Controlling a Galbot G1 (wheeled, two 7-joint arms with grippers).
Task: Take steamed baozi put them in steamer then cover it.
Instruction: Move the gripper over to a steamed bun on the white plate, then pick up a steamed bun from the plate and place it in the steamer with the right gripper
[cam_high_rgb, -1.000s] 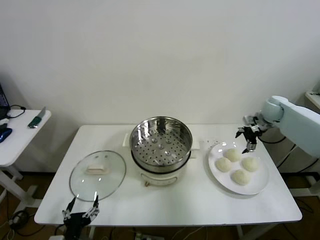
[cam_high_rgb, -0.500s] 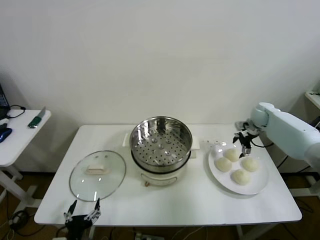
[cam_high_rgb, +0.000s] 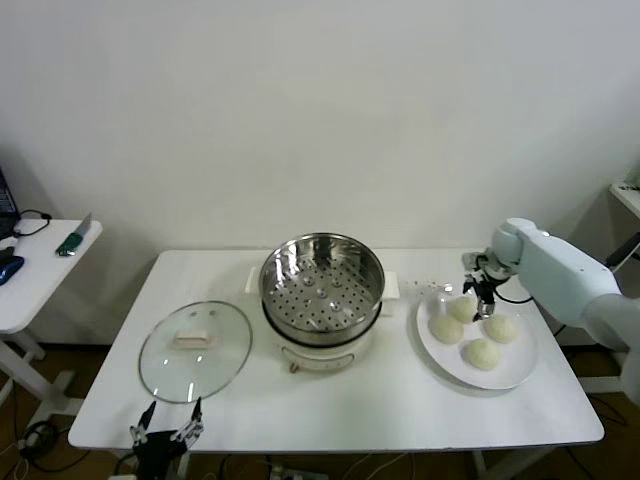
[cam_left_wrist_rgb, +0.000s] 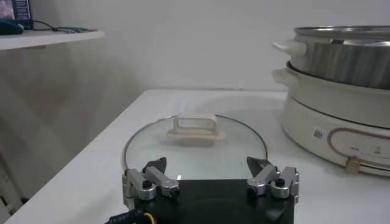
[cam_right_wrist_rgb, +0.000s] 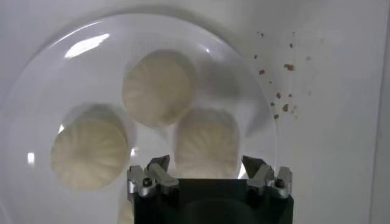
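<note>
Several steamed baozi lie on a white plate (cam_high_rgb: 520, 374) right of the steamer (cam_high_rgb: 322, 285), whose steel basket holds nothing. My right gripper (cam_high_rgb: 477, 293) hangs just over the plate's back-left baozi (cam_high_rgb: 465, 310). In the right wrist view that baozi (cam_right_wrist_rgb: 206, 143) sits between the open jaws of the right gripper (cam_right_wrist_rgb: 205, 167), with a small gap on each side. Two more baozi (cam_right_wrist_rgb: 159, 87) (cam_right_wrist_rgb: 91, 152) lie beyond it. The cover (cam_high_rgb: 195, 350) lies flat on the table at the front left. My left gripper (cam_high_rgb: 166, 432) waits open above the table's front edge, facing the cover (cam_left_wrist_rgb: 195, 146).
The steamer basket (cam_left_wrist_rgb: 347, 58) stands on its cream pot base (cam_left_wrist_rgb: 341, 128) at the table's middle. Brown crumbs (cam_right_wrist_rgb: 283, 91) dot the table beside the plate (cam_right_wrist_rgb: 244, 85). A small side table (cam_high_rgb: 40, 265) with loose items stands at the far left.
My right arm has swung left and down, bringing its gripper from beside the plate's back edge to straddle the back-left baozi. The left arm has hardly moved.
</note>
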